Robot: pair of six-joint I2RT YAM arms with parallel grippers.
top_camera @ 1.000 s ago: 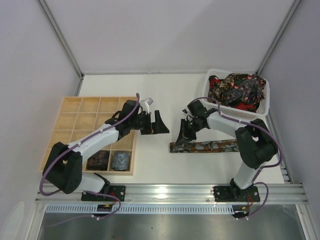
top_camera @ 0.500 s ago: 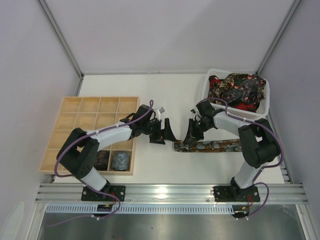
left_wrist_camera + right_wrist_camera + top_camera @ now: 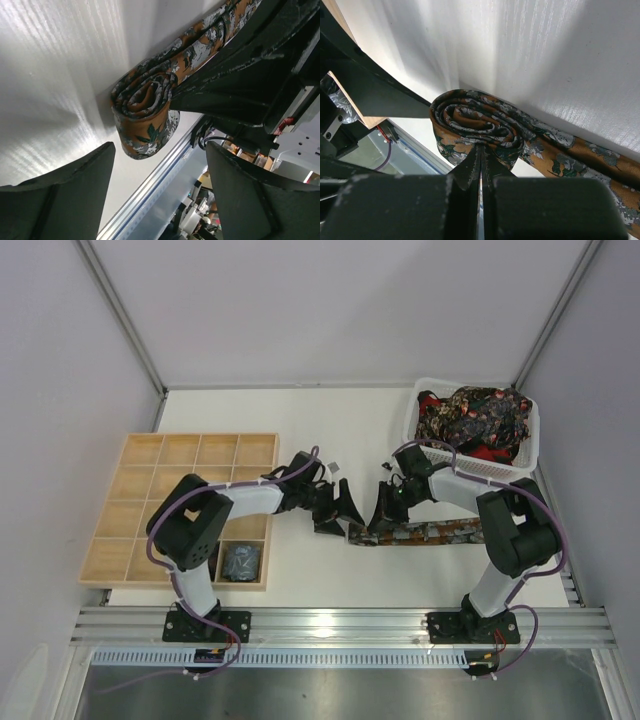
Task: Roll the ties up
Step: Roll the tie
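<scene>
A brown tie with grey and green flowers lies across the table (image 3: 330,420), its left end rolled into a coil (image 3: 362,533) (image 3: 145,107) (image 3: 475,122); the unrolled length (image 3: 435,532) runs right. My right gripper (image 3: 383,514) (image 3: 481,149) is shut, tips pinched on the coil's edge. My left gripper (image 3: 348,518) (image 3: 160,147) is open, one finger (image 3: 60,192) on each side of the coil, not touching it. More ties (image 3: 475,418) are heaped in the white basket (image 3: 412,425).
The pale wooden grid tray (image 3: 150,455) lies at the left, with a small dark coil (image 3: 241,560) in a front compartment, partly behind the left arm. A metal rail (image 3: 340,625) runs along the table's front edge. Grey walls close in the sides.
The left arm has swung right, and its gripper now straddles the coil with its jaws a little narrower. The right gripper stays shut; the tie's left end has shifted slightly right.
</scene>
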